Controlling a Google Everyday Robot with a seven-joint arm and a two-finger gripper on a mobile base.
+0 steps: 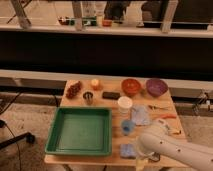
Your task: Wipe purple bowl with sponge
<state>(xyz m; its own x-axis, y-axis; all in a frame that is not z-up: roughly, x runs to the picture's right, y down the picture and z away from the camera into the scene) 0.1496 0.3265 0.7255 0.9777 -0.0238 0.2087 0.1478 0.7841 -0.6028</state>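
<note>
The purple bowl (156, 86) stands at the back right of the wooden table (115, 159), next to a red-orange bowl (131, 86). The blue sponge (127, 150) lies near the table's front edge, right of the green tray. My white arm (167, 150) comes in from the lower right. My gripper (142, 161) is low at the front edge, right beside the sponge and partly covering its right side. It is far from the purple bowl.
A green tray (80, 131) fills the front left. A white cup (124, 104), a blue cup (127, 126) and a pale cloth (140, 115) lie between the sponge and the bowls. A black block (111, 95), a metal cup (88, 96) and food items sit at the back.
</note>
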